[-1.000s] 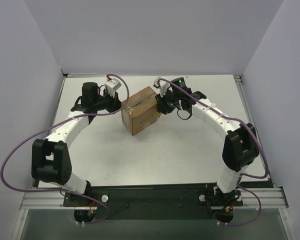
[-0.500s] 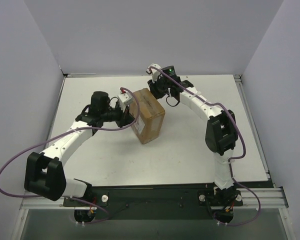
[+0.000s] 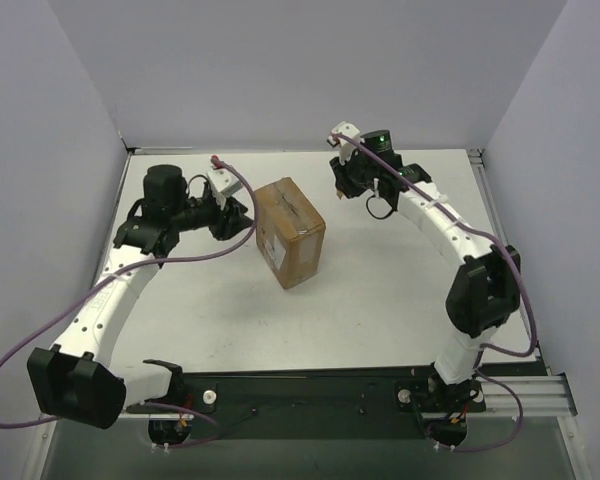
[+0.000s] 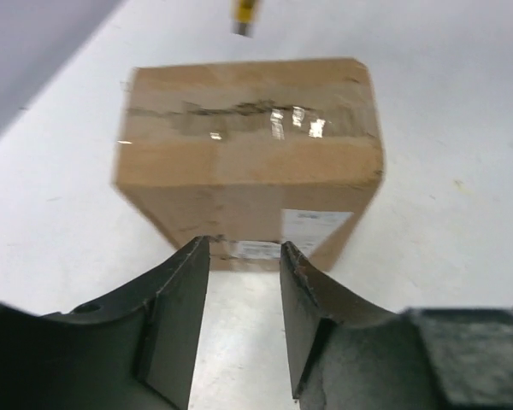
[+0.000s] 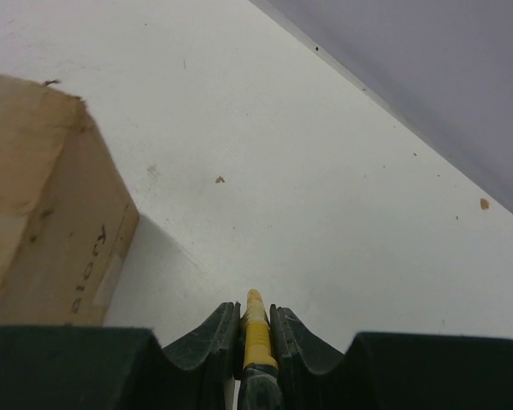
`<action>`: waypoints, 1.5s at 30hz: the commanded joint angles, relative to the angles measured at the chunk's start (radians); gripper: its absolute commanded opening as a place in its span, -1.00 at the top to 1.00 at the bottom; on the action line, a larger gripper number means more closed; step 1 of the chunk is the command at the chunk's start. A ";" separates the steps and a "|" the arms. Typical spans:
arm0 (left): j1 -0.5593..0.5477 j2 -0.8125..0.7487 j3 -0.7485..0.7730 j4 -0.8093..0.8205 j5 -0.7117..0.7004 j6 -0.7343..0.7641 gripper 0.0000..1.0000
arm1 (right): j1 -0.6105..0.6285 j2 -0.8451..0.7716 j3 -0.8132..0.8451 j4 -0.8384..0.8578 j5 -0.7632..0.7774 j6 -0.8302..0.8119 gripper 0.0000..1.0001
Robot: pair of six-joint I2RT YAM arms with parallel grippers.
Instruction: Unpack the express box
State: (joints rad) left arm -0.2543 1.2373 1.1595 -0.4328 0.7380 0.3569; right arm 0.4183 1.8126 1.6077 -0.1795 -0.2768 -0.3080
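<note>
The express box [image 3: 290, 232] stands on the table, a brown carton with its taped top flaps down and a ragged line along the tape [image 4: 239, 109]. A white label [image 4: 312, 224] is on the side facing my left gripper [image 3: 240, 224], which sits just left of the box and apart from it. Its jaws are open around bare table in the left wrist view [image 4: 244, 252]. My right gripper [image 3: 342, 185] hovers behind and to the right of the box, shut on a slim yellow utility knife [image 5: 256, 329]. The knife's tip [image 4: 244, 17] shows beyond the box.
White table [image 3: 380, 290] enclosed by pale walls at the left, back and right. The back wall's foot [image 5: 393, 111] runs close beyond the right gripper. Both arms arch in from the near edge, with purple cables looping beside them.
My left gripper has opened and drawn back to the left, off the box. The right gripper with the knife has moved right, away from the box top. The box has turned slightly.
</note>
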 commanded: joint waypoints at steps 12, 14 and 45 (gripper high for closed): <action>0.047 0.339 0.249 0.511 -0.311 -0.343 -0.15 | 0.118 -0.326 -0.247 -0.345 -0.337 -0.184 1.00; 0.061 0.402 0.296 0.517 -0.246 -0.449 -0.15 | 0.143 -0.332 -0.268 -0.298 -0.326 -0.184 1.00; 0.127 0.036 -0.219 0.484 0.083 -0.586 -0.21 | 0.073 -0.116 -0.111 -0.014 -0.157 -0.131 1.00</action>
State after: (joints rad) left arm -0.1539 1.3476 0.9741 0.1036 0.7536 -0.2649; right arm 0.4885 1.7004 1.4395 -0.2474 -0.4244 -0.4393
